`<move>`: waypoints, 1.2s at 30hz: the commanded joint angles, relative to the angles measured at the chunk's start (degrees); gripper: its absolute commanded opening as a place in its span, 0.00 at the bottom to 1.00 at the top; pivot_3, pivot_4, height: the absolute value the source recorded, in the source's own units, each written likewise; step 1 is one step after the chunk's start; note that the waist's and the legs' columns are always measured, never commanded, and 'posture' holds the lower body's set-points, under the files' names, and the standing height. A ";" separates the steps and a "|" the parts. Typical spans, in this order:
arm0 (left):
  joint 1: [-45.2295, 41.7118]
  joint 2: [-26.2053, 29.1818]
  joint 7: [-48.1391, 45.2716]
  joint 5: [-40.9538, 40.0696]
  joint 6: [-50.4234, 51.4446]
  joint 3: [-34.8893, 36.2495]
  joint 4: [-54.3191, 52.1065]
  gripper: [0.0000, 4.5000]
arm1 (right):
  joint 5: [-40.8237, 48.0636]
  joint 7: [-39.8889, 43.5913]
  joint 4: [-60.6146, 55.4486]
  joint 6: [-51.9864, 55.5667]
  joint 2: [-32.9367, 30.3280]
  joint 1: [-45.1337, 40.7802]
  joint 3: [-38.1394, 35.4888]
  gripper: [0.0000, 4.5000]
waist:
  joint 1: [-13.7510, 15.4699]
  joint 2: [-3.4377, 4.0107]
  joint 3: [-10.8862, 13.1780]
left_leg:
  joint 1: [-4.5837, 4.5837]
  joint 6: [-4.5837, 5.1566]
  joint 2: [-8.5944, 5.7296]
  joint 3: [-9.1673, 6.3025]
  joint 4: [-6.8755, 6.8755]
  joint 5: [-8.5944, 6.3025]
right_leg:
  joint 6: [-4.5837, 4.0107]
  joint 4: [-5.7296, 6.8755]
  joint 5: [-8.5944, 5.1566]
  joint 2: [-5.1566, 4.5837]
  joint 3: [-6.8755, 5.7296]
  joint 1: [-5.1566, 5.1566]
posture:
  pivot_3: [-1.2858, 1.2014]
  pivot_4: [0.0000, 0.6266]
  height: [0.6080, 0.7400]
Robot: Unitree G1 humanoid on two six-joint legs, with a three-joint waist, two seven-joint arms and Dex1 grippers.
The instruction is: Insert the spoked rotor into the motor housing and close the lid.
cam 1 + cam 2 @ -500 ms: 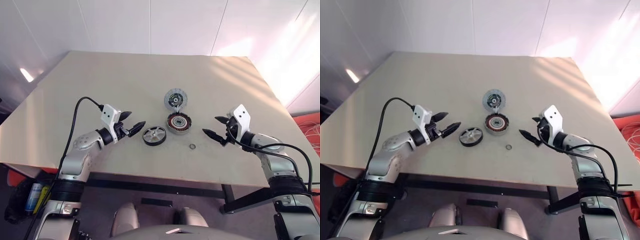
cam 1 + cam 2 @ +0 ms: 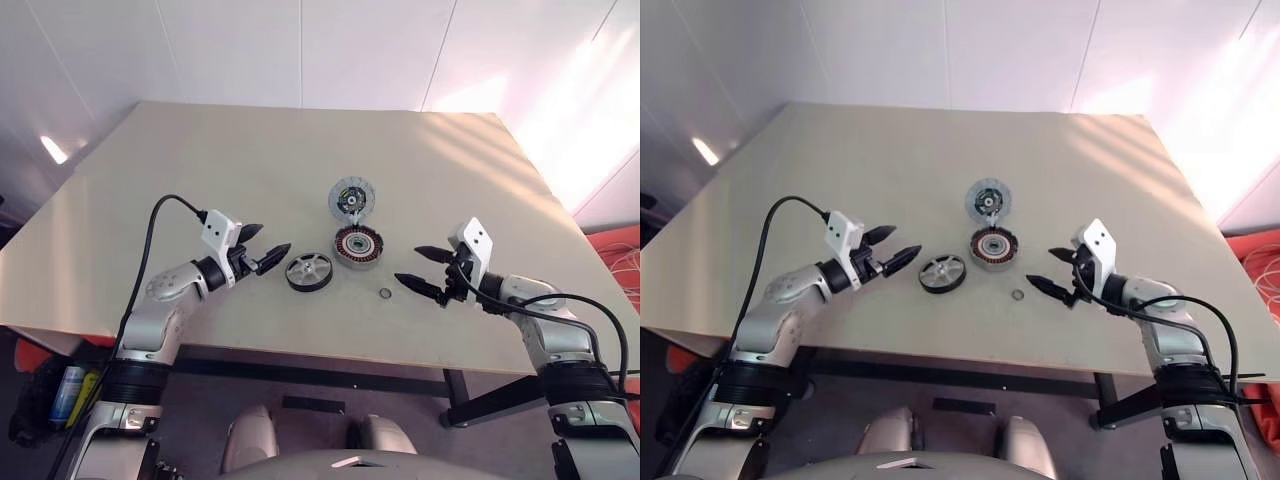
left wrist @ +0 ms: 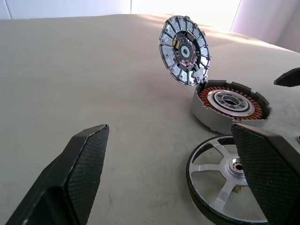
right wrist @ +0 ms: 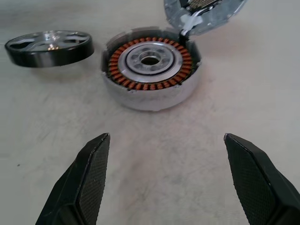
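Note:
The spoked rotor (image 2: 308,271), black-rimmed with a silver spoked face, lies flat on the table just left of the motor housing (image 2: 357,246). The housing is a silver cup with copper windings (image 4: 149,60) around a silver hub. Its lid (image 2: 351,196) stands tilted up behind it, hinged at the housing's far rim, inner face showing. My left gripper (image 2: 262,246) hovers open just left of the rotor (image 3: 228,177), empty. My right gripper (image 2: 421,270) is open and empty to the right of the housing, pointing toward it.
A tiny metal ring (image 2: 385,293) lies on the table between the housing and my right gripper. The beige table (image 2: 250,160) has wide free room behind and to the left. Its front edge runs just below both arms.
My right gripper has dropped lower and shifted slightly left toward the small ring and housing. The left gripper and the parts have stayed put.

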 commanded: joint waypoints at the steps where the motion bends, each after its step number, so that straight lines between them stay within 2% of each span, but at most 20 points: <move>1: -0.98 0.47 -0.76 -0.11 -1.07 0.75 -0.35 0.99 | -0.39 1.07 -3.51 -0.91 -1.24 0.16 0.99 0.98 | -0.02 0.00 0.00 | 0.00 0.00 0.00 0.00 0.00 0.00 | 0.00 0.00 0.00 0.00 0.00 0.00 | 0.52 0.00 1.00; 8: -1.45 0.55 -1.35 0.21 -1.46 0.79 0.57 0.99 | -4.42 0.69 -3.53 -3.97 -0.40 1.26 5.35 0.98 | -0.05 0.00 0.00 | 0.01 -0.01 0.02 -0.01 -0.01 0.01 | 0.01 0.00 0.00 0.00 -0.02 -0.01 | 0.52 0.00 1.00; 22: -1.02 1.33 -0.06 -0.62 1.38 1.26 -3.13 0.99 | -5.07 1.41 -3.55 -4.48 -0.12 1.97 6.96 0.98 | -0.06 0.00 0.00 | 0.00 0.02 0.00 -0.02 -0.02 -0.01 | 0.03 -0.05 -0.02 -0.03 -0.04 0.03 | 0.52 0.00 1.00; 25: -0.92 1.40 0.37 -0.74 2.22 1.38 -4.05 1.00 | -5.16 1.29 -3.31 -4.51 -0.03 1.66 7.10 0.85 | -0.06 0.00 0.00 | 0.01 0.02 0.00 -0.03 -0.02 -0.01 | 0.03 -0.05 -0.02 -0.02 -0.04 0.03 | 0.52 0.00 1.00; 27: -0.90 1.44 0.89 -0.94 3.13 1.38 -5.14 1.00 | -5.13 1.22 -3.26 -4.44 -0.03 1.43 7.17 0.71 | -0.08 0.00 0.00 | 0.02 0.02 0.00 -0.03 -0.02 -0.01 | 0.03 -0.05 -0.02 -0.02 -0.04 0.05 | 0.52 0.00 1.00; 36: -1.02 1.58 2.44 -1.61 6.11 1.75 -7.92 1.00 | -5.30 1.45 -3.30 -4.11 0.35 0.95 8.05 0.71 | -0.21 0.00 0.00 | 0.04 0.01 0.02 -0.04 -0.02 -0.01 | 0.03 -0.05 -0.02 -0.01 -0.05 0.06 | 0.52 0.00 1.00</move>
